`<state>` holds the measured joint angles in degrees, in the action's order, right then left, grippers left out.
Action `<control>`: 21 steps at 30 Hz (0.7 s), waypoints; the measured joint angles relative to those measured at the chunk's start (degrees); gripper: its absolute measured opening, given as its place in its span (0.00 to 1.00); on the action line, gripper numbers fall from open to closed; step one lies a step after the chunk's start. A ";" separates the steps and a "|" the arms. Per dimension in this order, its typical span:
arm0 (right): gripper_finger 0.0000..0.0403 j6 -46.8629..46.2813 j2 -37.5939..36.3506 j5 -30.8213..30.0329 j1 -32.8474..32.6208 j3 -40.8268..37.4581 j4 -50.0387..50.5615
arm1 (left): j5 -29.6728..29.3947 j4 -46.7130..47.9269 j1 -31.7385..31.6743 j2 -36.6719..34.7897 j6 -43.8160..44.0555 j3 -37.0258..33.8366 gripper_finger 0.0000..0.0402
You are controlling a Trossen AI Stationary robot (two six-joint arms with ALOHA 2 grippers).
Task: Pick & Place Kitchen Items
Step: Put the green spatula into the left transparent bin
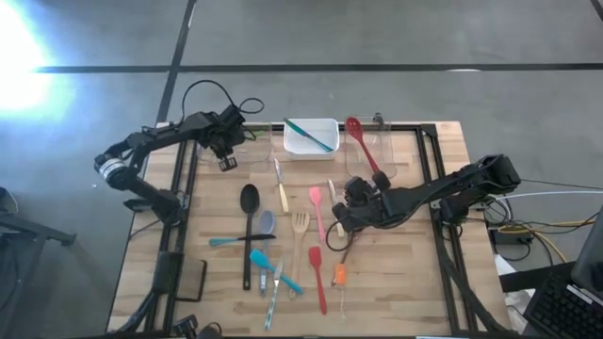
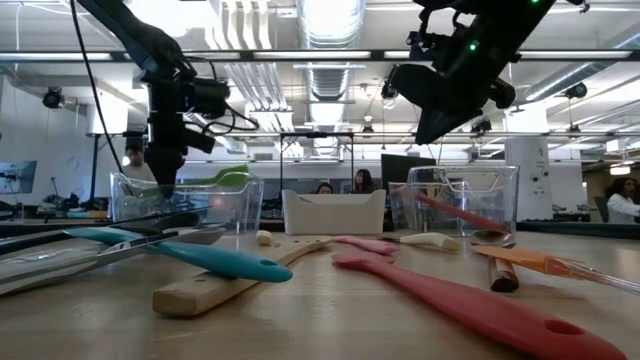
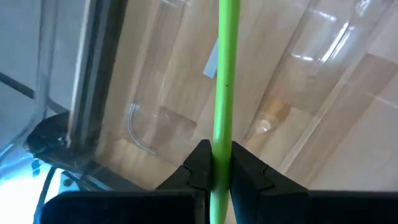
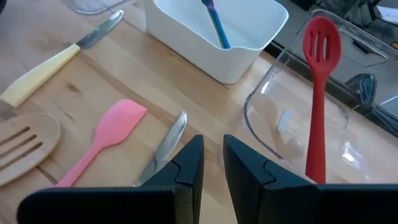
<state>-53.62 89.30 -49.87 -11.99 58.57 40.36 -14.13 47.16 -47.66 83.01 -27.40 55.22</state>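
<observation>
I've got the left gripper (image 3: 216, 177) at the far-left of the table (image 1: 405, 282), fingers clamped on a green utensil handle (image 3: 222, 87) over a clear tub (image 2: 185, 200). Right gripper (image 4: 212, 163) hovers mid-table w/ fingers slightly apart, empty, above a pink spatula (image 4: 102, 140) & knife (image 4: 163, 149).

I saw a green utensil (image 3: 224, 81), slim and straight, pinched at its handle over the clear tub at the table's back left. A red slotted spoon (image 4: 319, 74) leaned in the clear tub at the back right, bowl against the far rim. A teal-handled tool (image 1: 311, 135) lay slanted in the white tub. On the wood lay a black ladle (image 1: 248, 226), a wooden fork (image 1: 300, 235), a pink spatula (image 4: 102, 140), a cream-handled knife (image 4: 56, 62) and a red spatula (image 1: 317, 276), mostly with their handles toward me.
</observation>
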 joint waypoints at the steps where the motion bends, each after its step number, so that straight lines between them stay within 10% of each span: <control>1: 0.13 0.26 0.00 -0.15 0.02 0.00 -0.33 | -0.02 0.13 0.00 0.80 0.00 0.02 0.08; 21: 0.13 2.81 -0.09 -0.86 0.04 0.17 -1.64 | 3.23 1.94 -0.16 14.40 0.08 3.80 0.08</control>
<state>-50.81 89.21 -50.74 -11.94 58.74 38.72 -10.90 49.10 -47.82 97.41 -27.32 59.02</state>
